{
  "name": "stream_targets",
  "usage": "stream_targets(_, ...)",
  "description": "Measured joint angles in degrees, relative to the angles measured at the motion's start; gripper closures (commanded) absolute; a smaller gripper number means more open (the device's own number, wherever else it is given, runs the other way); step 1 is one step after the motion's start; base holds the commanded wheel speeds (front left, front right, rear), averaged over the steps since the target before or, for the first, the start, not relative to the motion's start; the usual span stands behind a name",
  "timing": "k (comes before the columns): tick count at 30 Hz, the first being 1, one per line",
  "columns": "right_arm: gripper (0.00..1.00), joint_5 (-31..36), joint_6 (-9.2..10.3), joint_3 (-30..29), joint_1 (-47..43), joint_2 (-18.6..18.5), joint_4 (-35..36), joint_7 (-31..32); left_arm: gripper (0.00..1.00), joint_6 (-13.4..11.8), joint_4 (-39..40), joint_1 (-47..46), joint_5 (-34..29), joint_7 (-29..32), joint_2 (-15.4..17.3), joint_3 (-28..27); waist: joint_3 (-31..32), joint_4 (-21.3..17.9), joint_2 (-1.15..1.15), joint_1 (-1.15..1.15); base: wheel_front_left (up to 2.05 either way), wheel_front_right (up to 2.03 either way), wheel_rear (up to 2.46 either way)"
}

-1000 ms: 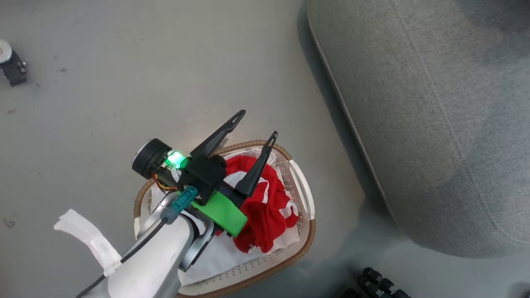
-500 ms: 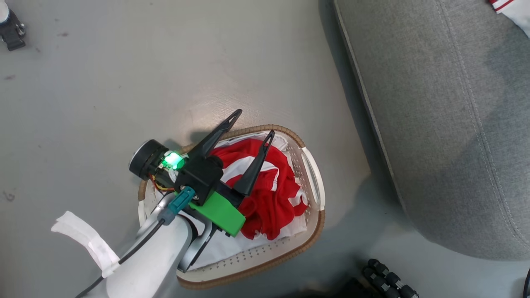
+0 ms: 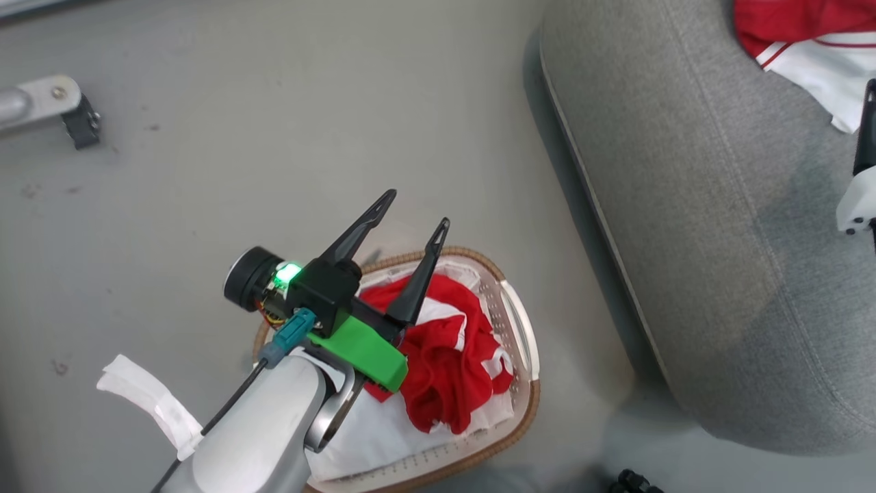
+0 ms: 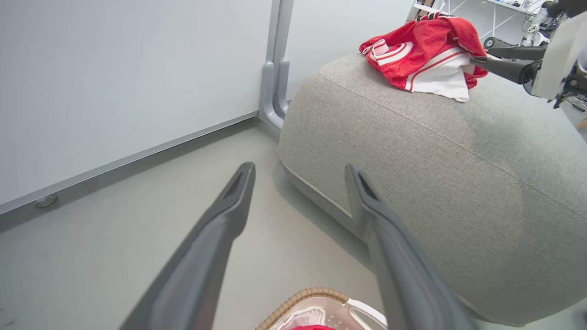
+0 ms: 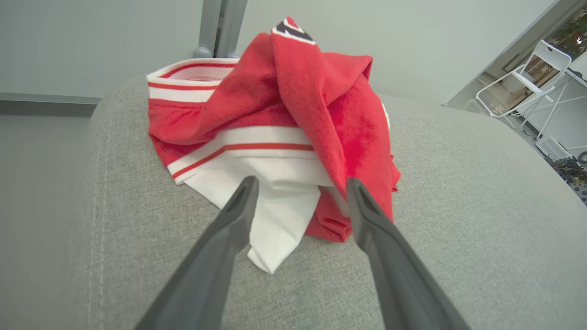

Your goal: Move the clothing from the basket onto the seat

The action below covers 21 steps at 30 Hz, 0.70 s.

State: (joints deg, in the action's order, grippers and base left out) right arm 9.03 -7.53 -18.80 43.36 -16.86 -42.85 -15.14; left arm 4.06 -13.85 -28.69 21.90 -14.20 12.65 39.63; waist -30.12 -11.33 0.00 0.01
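Wide-spread left gripper (image 3: 418, 208) over red clothing (image 3: 445, 356) in the basket (image 3: 518, 330) beside the seat (image 3: 718, 239).

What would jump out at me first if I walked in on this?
The bright red-and-white clothing: one bundle lies heaped on the grey seat, just ahead of the right arm's open jaws. More of it fills the white basket on the floor, below the left arm's open jaws.

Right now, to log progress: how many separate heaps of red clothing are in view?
2. One heap of clothing lies on the seat; the other heap is in the basket. Either heap may hide more garments underneath.
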Motion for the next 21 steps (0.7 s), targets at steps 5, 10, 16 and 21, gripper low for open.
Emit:
stream_targets(5,0.0,-0.6,0.0,2.5,-1.3,-1.0,0.5,0.0,0.0,0.0,-3.1,2.1,2.0,-0.6,-2.0,-2.6,4.8,0.6,0.0,-0.01,0.0,0.0,0.0)
stream_targets(10,0.0,-2.3,0.0,5.3,-1.5,-1.9,0.7,0.0,0.0,-0.1,-3.7,4.9,2.4,-0.8,-4.6,-7.6,9.8,1.8,0.0,-0.01,0.0,0.0,0.0)
stream_targets(16,0.0,-4.6,0.01,8.9,-3.3,-0.5,1.5,0.0,0.0,-0.1,-3.7,10.4,1.3,-0.9,-6.9,-14.7,16.0,4.0,0.0,-0.01,0.0,0.0,0.0)
stream_targets(21,0.0,-6.1,0.01,11.6,-6.8,3.1,5.3,0.0,0.0,-1.1,-4.1,14.1,-1.2,-0.9,-7.9,-20.8,20.4,6.0,0.0,-0.01,0.0,0.0,0.0)
